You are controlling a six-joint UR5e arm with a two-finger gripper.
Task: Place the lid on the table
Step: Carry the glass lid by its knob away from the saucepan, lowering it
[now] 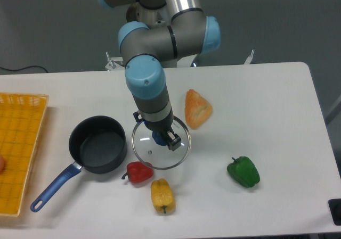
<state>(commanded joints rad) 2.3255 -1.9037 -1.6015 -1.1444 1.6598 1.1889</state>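
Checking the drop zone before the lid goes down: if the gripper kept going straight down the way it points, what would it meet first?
The gripper points down, closed on the lid by its blue knob. Beneath the clear glass only bare white table shows. The red pepper sits right at the lid's rim; height is unclear.

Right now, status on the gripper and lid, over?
Gripper shut on the lid's blue knob. Lid off the saucepan, over the table; contact unclear. Red pepper crowds its front rim.

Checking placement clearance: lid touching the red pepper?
Cannot tell. In the camera view the lid rim overlaps the red pepper top edge; no gap shows, but the lid's height is unclear.
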